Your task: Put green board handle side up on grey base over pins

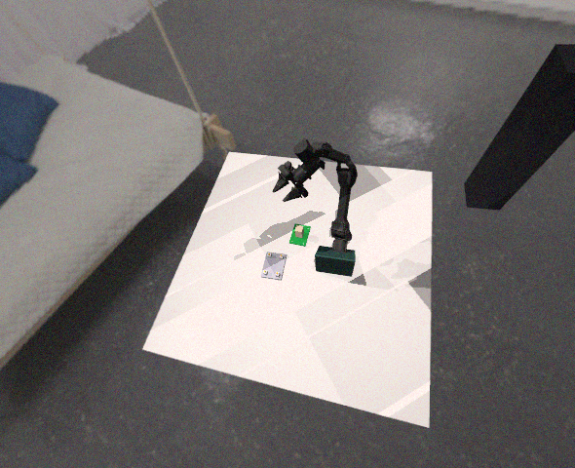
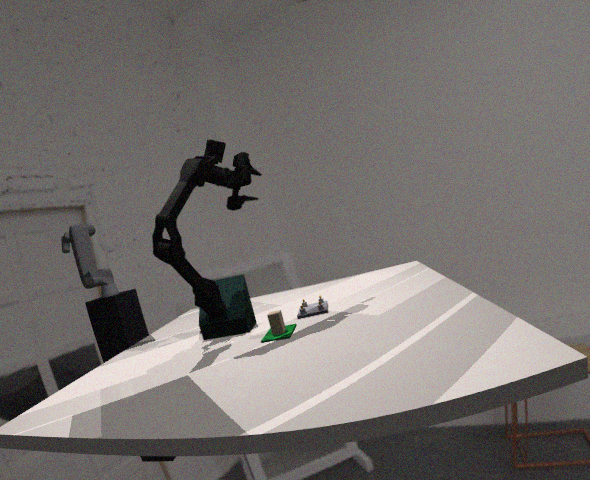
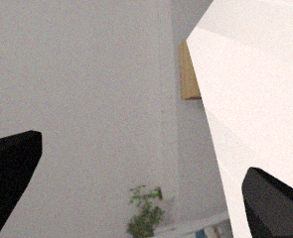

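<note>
Honestly, you can't make out the board's corner holes at this size, and your wrist view misses both it and the base, cutting off the finger roots. The board lies on the tabletop near the base, handle up. Your arm arches high, its end effector raised, open and empty.

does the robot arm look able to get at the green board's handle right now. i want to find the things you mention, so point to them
Probably yes: the gripper (image 1: 278, 196) (image 2: 258, 186) (image 3: 145, 162) hangs open, and the handle (image 1: 298, 231) (image 2: 275, 322) stands up with nothing over it, though the arm must come down first.
</note>
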Robot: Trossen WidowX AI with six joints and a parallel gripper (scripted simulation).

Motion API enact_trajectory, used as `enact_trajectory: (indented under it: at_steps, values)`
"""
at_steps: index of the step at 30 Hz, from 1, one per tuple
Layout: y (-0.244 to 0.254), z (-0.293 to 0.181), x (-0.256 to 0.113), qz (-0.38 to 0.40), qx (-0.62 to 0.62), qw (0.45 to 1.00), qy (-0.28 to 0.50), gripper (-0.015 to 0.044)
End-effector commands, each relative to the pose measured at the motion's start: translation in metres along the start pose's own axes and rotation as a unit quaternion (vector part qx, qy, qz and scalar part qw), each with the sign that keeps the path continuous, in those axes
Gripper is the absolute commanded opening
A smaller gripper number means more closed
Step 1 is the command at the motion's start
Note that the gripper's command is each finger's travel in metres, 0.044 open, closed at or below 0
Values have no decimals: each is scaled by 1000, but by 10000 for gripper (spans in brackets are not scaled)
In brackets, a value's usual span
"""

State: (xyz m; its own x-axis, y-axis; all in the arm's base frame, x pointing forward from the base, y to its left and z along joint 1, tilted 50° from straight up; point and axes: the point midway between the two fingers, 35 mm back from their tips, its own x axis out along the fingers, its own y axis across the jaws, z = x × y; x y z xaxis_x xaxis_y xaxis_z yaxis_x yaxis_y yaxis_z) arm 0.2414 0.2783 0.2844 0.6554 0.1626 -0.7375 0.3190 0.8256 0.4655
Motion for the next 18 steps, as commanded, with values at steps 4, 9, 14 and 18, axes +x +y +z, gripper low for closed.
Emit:
enact_trajectory:
  at_steps: [4, 9, 14, 18]
  values:
    - [-34, 13, 26, -73, -45, 996, -17, 440]
    - [-109, 36, 62, -221, -132, 966, -22, 440]
    - [-188, 56, 74, -361, -212, 908, 15, 440]
    - [-250, 66, 70, -459, -268, 844, 74, 440]
